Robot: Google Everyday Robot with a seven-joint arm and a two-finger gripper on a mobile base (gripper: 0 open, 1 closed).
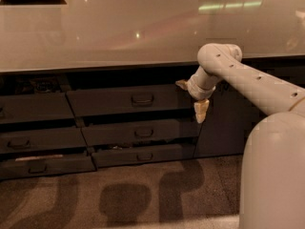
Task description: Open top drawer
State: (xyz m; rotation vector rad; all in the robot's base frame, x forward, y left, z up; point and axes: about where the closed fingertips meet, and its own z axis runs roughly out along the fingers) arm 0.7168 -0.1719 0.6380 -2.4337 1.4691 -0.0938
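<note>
Jaws of the gripper stand apart and hold nothing: one pale tip points left, the other points down. The gripper hangs just below the table edge, at the right end of the top drawer, in front of the seam between that drawer and the cabinet door. The arm reaches in from the right, bent at the wrist so that the jaws point down towards the floor.

The top drawer sits directly under the table, in the middle column. Its handle, a small dark loop, lies at the centre of the front, to the left of the gripper and apart from it. Nothing touches the handle. Two shallower drawers lie beneath, each with a like handle.

The top front looks wider and taller than those below, and a dark gap shows above it. This suggests it stands forward of them, but how far out it is cannot be told with certainty.

Assessment: with the jaws empty and off the handle, no pull is being applied. If the drawer needs further travel, the gripper must move left to the handle, close around the loop, and draw straight outward. A skewed pull risks binding the drawer.
</note>
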